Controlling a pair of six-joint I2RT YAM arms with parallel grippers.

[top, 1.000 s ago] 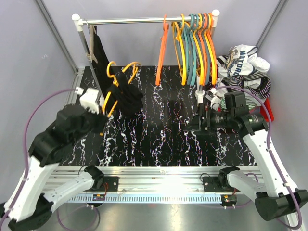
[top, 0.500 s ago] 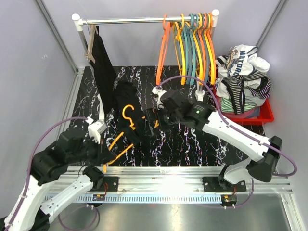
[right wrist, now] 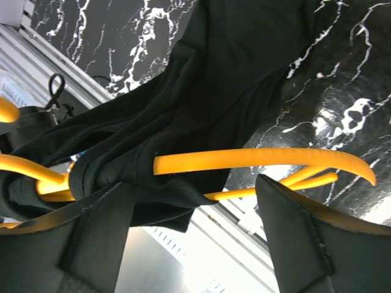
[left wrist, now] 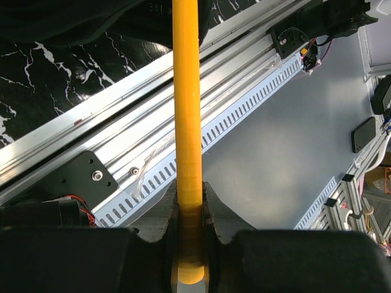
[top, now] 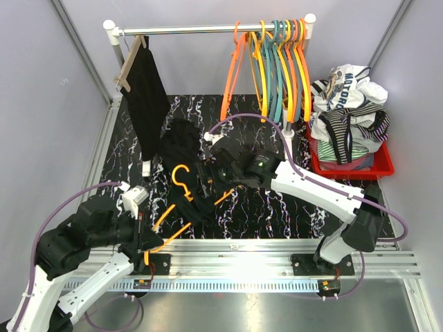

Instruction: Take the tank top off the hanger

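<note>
Down at the near left edge of the bench (top: 277, 207), the left gripper (left wrist: 188, 201) is clamped tight on one arm of the yellow hanger (top: 181, 173). The black tank top (top: 183, 145) is bunched on that hanger over the bench's left-middle. The right gripper (right wrist: 195, 226) stands wide, with the hanger's other arm running crosswise past its fingertips.

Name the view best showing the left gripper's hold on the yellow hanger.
Left wrist: the left gripper is shut on the yellow hanger, close up. Top view shows the grip small; right wrist shows only hanger and tank top.
</note>
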